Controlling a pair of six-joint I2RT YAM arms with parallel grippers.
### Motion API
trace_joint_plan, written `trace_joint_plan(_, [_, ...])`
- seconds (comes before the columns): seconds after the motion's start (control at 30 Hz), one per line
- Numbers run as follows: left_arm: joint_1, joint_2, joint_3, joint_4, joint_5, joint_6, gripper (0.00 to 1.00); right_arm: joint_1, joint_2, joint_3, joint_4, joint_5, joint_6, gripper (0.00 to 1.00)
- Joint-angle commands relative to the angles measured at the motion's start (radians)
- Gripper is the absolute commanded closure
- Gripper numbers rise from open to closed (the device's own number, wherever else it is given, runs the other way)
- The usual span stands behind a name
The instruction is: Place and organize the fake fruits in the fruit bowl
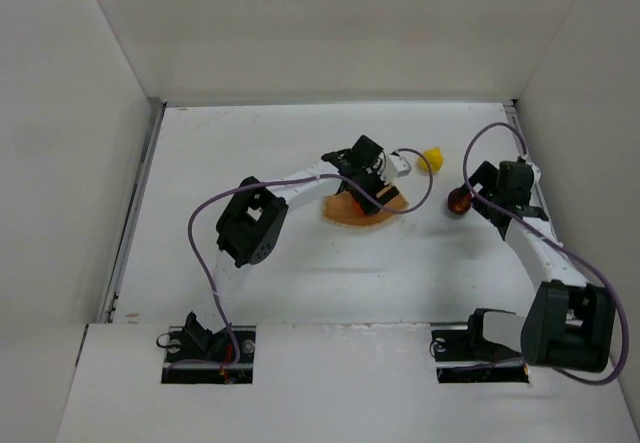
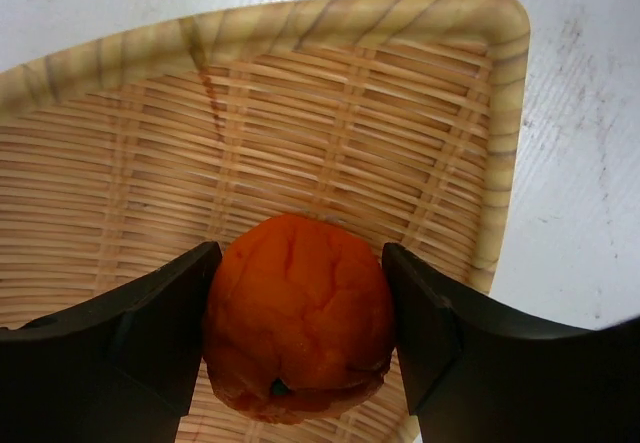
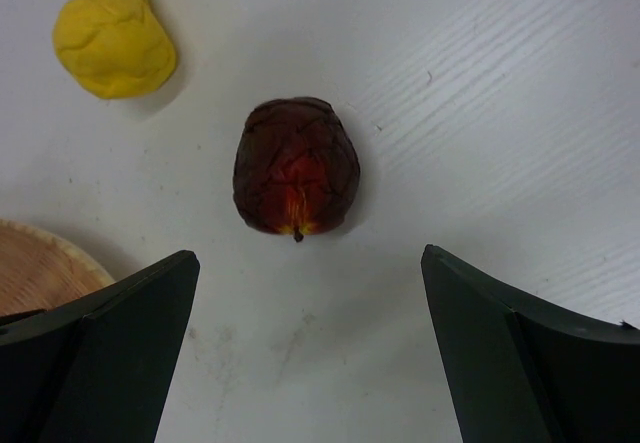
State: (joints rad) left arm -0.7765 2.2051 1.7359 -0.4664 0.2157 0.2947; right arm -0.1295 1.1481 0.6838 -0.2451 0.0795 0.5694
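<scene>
The left gripper (image 2: 300,283) is letting go of the orange fruit (image 2: 298,323) over the fruit bowl (image 2: 300,18); a low, gentle release should prevent rolling. The right gripper (image 3: 308,273) stands wide.

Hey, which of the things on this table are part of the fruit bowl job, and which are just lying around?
Job: orange fruit, dark red fruit, yellow fruit, woven bowl.
Not the job: purple cables, white table.
</scene>
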Motion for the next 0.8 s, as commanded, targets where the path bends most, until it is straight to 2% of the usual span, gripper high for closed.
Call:
trace_joint_plan(0.0, [0.001, -0.073, 0.014, 0.061, -0.012, 0.021, 0.28, 0.008, 0.114, 0.118, 0.099, 0.008, -0.006, 0.00])
trace_joint_plan(0.1, [0.009, -0.085, 0.007, 0.057, -0.033, 0.015, 0.11, 0.023, 0.235, 0.183, 0.106, 0.002, -0.006, 0.00])
trace_joint_plan(0.2, [0.024, -0.122, 0.007, 0.043, -0.074, 0.004, 0.03, 0.031, 0.329, 0.235, 0.084, -0.001, -0.002, 0.00])
trace_joint_plan(0.4, [0.108, -0.249, 0.021, 0.000, -0.088, -0.037, 0.00, 0.044, 0.412, 0.278, 0.024, 0.017, -0.035, 0.00])
trace_joint_plan(0.6, [0.248, -0.380, -0.081, 0.015, -0.078, -0.055, 0.00, 0.067, 0.433, 0.257, -0.005, 0.051, -0.089, 0.00])
trace_joint_plan(0.67, [0.300, -0.404, -0.122, 0.035, -0.094, -0.063, 0.00, 0.075, 0.433, 0.240, 0.006, 0.037, -0.089, 0.07])
trace_joint_plan(0.77, [0.372, -0.433, -0.186, 0.072, -0.125, -0.075, 0.00, 0.080, 0.433, 0.226, 0.015, 0.029, -0.089, 0.31])
